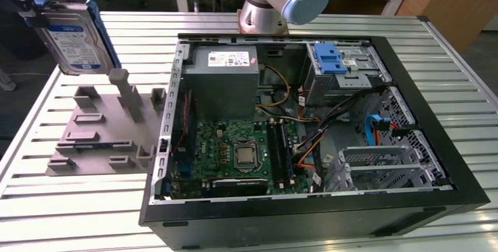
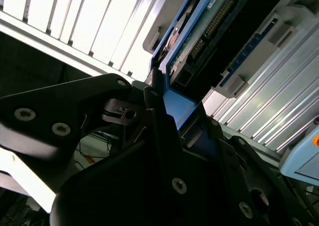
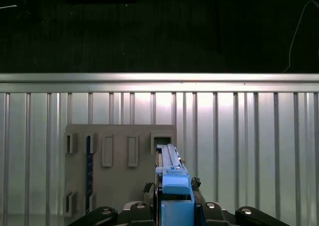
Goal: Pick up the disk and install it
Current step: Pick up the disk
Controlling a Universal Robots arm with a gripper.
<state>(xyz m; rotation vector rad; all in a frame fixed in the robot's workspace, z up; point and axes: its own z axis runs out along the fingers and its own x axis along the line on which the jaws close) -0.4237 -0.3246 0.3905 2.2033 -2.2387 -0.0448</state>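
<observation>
Blue-framed and silver, the disk (image 1: 76,42) hangs upright in the air, clamped at its upper end by the closed tool (image 1: 35,10). It is over the grey holder (image 1: 101,129) on the slatted counter (image 1: 78,205), beside the open computer case (image 1: 311,223).

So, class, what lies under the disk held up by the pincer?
Under the disk, gripped in the pincer, sits a grey slotted fixture on the ribbed metal table. In the first wrist view the disk covers part of the fixture, so the spot beneath it is hidden.
</observation>
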